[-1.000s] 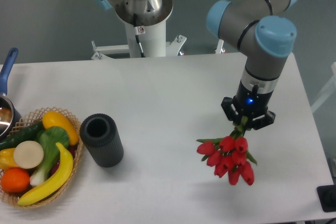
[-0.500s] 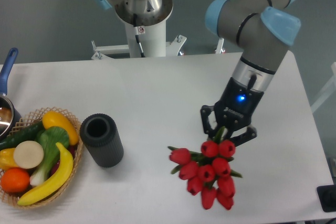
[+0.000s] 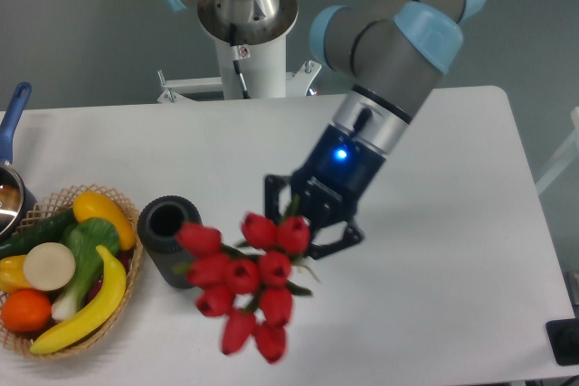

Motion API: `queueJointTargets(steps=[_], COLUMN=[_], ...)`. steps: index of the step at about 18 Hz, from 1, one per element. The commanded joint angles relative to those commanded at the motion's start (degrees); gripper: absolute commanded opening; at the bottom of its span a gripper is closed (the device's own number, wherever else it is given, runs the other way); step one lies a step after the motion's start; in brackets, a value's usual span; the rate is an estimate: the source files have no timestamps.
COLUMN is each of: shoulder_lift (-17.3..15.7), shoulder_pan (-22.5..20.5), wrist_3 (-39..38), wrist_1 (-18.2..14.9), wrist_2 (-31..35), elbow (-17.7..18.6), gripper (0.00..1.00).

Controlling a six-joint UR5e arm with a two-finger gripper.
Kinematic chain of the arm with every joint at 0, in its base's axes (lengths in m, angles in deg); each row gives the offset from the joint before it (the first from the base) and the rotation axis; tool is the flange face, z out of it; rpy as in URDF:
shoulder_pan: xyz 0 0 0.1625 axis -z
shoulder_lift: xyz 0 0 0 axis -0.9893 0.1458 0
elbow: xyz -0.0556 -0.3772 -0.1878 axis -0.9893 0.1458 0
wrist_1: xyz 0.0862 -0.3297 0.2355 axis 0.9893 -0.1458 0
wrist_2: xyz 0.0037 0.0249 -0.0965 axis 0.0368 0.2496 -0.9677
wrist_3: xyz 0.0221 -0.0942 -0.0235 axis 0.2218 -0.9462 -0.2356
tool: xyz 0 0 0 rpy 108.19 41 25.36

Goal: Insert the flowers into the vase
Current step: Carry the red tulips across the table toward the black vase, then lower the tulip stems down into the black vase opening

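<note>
White table, grey wall behind, second robot base at the back. Claw is clamped on the stems of the flowers, carried off the table with the red heads toward the camera and the stems hidden under the fingers. The bunch now overlaps the right side of the vase, which stands upright with its mouth open, just beside the basket of fruit and veg.

Risks, my read:
- Orientation. Heads look like they lead and the stems sit up in the claw. If the wrist doesn't rotate so the stem ends point down, heads hit the rim instead of stems entering.
- Spread. The bunch looks much wider than the mouth; stray leaves or stems could catch the rim and splay outside.
- Tip-over. The vase is short and free-standing; a sideways nudge from the bunch or the fingers could shove it into the basket or topple it.
- Height. Can't tell clearance above the rim from this single view; coming in too low means a side hit.
- Stem length below the grip isn't visible, so release height is a guess.

Pot at the left edge is well clear.
</note>
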Motion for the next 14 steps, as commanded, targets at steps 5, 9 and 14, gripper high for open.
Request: queueJointTargets(steps=[5,9,14], shoulder_lift=[-5.8,-7.3,-6.3], shoulder_pan=[-0.3,0.4,2.5], wrist_3=[0.4,0.4,2.4], wrist_1=[0.1,0.2,0.4], wrist_2=[-7.4,-10.3,-10.7], elbow=[7.3,9.2,10.5], gripper=[0.12,0.12,0.12])
